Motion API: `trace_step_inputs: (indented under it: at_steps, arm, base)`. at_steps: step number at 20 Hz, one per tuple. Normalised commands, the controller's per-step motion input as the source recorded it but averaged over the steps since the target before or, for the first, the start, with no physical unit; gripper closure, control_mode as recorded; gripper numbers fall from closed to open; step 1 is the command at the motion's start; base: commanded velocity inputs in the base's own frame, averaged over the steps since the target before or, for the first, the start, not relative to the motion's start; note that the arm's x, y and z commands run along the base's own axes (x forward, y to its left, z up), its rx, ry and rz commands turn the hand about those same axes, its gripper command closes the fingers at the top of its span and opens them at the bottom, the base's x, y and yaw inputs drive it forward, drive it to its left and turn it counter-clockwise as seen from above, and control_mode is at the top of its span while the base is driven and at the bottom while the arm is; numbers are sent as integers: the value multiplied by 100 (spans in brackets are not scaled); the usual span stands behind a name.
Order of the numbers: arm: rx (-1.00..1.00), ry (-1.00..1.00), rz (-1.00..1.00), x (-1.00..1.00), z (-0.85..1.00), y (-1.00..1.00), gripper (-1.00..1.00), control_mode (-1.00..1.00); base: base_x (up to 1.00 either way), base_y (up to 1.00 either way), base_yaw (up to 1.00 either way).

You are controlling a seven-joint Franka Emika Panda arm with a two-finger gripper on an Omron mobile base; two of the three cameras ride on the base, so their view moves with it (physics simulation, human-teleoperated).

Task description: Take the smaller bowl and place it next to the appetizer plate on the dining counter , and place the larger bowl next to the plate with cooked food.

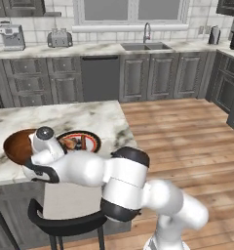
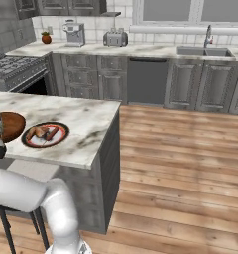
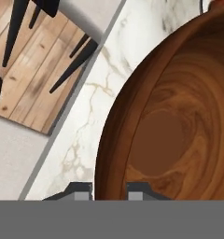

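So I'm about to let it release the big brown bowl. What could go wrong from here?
1. The gripper pinches only the rim of the larger bowl, so the bowl may tip or slip.
2. The bowl sits near the edge of the dining counter, above the stools, so it could slide off.
3. It may bump the plate with cooked food right beside it.

Deep round glossy wood-look bowl (image 3: 179, 121): reddish-brown, swirled grain. Marble island bench (image 1: 75, 119): white, grey veins. Round black-rimmed plate (image 2: 45, 134): white centre, brown-red food pieces. Plank floor (image 1: 187, 132): light wood.
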Motion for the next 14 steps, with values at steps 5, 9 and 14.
trace_step_inputs:
  at_steps: [5, 9, 14]
  arm:
    - [-3, 0, 0, 20, -7, 26, 100, -100]
    - [-3, 0, 0, 6, -8, 17, 100, -100]
    - [-5, 0, -2, 3, -1, 1, 100, -100]
  base:
    - [0, 0, 0]
    - [0, 0, 0]
    - [0, 0, 0]
